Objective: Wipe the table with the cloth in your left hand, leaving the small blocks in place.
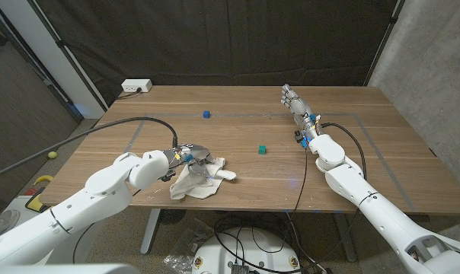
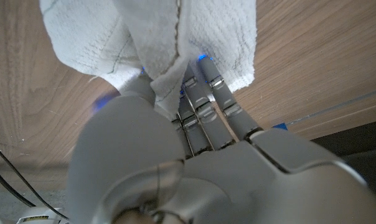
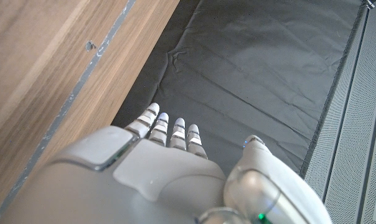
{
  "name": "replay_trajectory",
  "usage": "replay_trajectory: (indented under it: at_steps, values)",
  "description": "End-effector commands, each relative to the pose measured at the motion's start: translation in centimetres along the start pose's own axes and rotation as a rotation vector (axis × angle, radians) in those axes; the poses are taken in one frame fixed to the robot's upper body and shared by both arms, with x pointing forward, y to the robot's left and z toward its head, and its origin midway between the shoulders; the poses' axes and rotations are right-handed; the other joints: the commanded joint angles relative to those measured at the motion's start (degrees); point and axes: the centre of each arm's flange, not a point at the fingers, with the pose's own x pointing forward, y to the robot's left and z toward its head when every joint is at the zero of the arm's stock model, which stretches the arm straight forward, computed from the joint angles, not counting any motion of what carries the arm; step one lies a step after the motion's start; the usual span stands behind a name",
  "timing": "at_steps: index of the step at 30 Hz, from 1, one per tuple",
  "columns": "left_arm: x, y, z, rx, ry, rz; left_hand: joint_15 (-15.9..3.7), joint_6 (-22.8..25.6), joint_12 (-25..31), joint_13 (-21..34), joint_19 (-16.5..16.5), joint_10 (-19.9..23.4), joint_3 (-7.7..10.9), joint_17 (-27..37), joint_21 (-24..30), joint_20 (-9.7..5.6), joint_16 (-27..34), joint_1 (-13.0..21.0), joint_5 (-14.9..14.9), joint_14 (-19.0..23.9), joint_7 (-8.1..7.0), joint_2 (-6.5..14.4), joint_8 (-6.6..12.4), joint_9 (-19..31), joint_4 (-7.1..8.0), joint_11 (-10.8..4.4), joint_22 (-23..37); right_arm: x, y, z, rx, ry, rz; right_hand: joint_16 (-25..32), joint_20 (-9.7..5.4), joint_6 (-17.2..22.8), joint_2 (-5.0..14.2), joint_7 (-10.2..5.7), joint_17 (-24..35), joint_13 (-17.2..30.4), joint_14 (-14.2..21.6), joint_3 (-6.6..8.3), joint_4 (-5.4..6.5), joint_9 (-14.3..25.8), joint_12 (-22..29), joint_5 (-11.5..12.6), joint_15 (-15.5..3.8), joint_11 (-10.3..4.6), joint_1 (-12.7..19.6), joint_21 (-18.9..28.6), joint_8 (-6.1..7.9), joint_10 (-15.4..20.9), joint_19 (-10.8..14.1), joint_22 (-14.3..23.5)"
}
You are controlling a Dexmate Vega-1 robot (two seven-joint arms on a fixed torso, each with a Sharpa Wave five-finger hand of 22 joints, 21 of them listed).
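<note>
A white cloth (image 1: 196, 180) lies crumpled on the wooden table (image 1: 237, 152) near its front edge, left of centre. My left hand (image 1: 192, 157) presses on its far part and grips it; the left wrist view shows the cloth (image 2: 169, 37) bunched between the fingers (image 2: 210, 93). A green block (image 1: 261, 150) sits near the table's middle and a blue block (image 1: 206, 114) further back. My right hand (image 1: 295, 100) stands at the back right with its fingers (image 3: 169, 130) straight, holding nothing.
A white power strip (image 1: 136, 86) lies at the table's back left corner. Thin tape lines (image 1: 382, 164) mark a rectangle on the tabletop. A black curtain (image 1: 237, 38) hangs behind the table. My right arm's black cable (image 1: 302, 179) crosses the front right.
</note>
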Motion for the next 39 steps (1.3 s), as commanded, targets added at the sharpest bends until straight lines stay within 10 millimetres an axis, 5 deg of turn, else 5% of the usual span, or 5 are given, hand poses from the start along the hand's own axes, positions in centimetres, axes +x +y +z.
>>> replay_trajectory:
  at_steps: [1,8,15,30,39]
  values:
    - [-1.8,2.8,-1.9,-0.008,0.090,0.154,-2.50,-9.41,-3.13,-0.34,-9.20,-7.89,-1.49,-1.11,-5.06,2.72,-1.86,-3.79,1.01,-11.43,-2.64,-1.53,-3.38,-0.15,1.88,1.15,0.31,-0.3,0.1,0.1,-0.004,0.003,-0.002,0.24,-0.02,-0.21,0.15,-0.19,0.12,0.11,-0.15,-0.01,-0.22,0.16,0.27,0.34,0.15,0.06,-0.46,-0.07,0.31,0.46,-0.13,0.17]
    - [-3.2,3.6,-2.4,-0.046,0.099,0.282,0.70,-23.01,-7.86,-0.96,-20.51,-22.59,-4.05,-6.10,-11.76,6.93,-2.12,-8.71,2.30,-31.31,-5.83,-2.72,-6.54,0.06,3.80,-0.27,0.56,-0.4,0.2,0.3,-0.009,0.002,0.002,0.25,-0.02,-0.21,0.12,-0.12,0.12,0.11,-0.13,-0.04,-0.25,0.16,0.27,0.34,0.18,0.01,-0.49,-0.07,0.29,0.46,-0.14,0.17]
    - [-4.6,4.0,-3.2,-0.150,0.084,0.433,3.80,-35.87,-10.38,-3.00,-23.88,-34.22,-6.26,-10.34,-14.86,8.13,-1.68,-13.11,2.70,-41.47,-6.55,-2.77,-7.95,-0.72,5.71,0.33,0.69,-0.5,0.2,0.4,-0.010,0.002,0.004,0.24,-0.02,-0.32,0.12,-0.03,0.12,0.11,-0.13,-0.04,-0.29,0.16,0.25,0.35,0.17,0.03,-0.49,-0.08,0.22,0.43,-0.14,0.17]
    - [-5.6,4.5,-6.3,-0.520,-0.022,0.581,6.18,-46.62,-10.53,-6.88,-25.75,-41.60,-9.05,-15.08,-17.54,9.69,-1.64,-17.55,2.82,-47.97,-6.79,-3.72,-8.29,-2.57,7.11,0.25,0.53,-0.9,0.4,0.6,-0.022,0.014,0.001,0.22,0.06,-0.24,0.10,-0.15,0.11,0.11,-0.18,-0.06,-0.38,0.16,0.27,0.37,0.21,0.07,-0.50,-0.10,0.22,0.47,-0.18,0.16]
    - [-4.7,4.4,-8.4,-0.720,-0.133,0.618,7.13,-50.73,-10.50,-9.43,-28.89,-45.28,-11.08,-17.63,-19.91,8.38,-1.82,-21.47,2.92,-52.29,-6.81,-3.69,-8.29,-3.46,8.30,0.68,0.54,-1.0,0.4,0.1,-0.038,0.046,-0.011,0.25,0.12,-0.07,-0.13,-0.35,0.13,0.11,-0.10,-0.21,-0.39,0.16,0.28,0.35,0.19,0.13,-0.66,-0.09,0.26,0.53,-0.14,0.16]
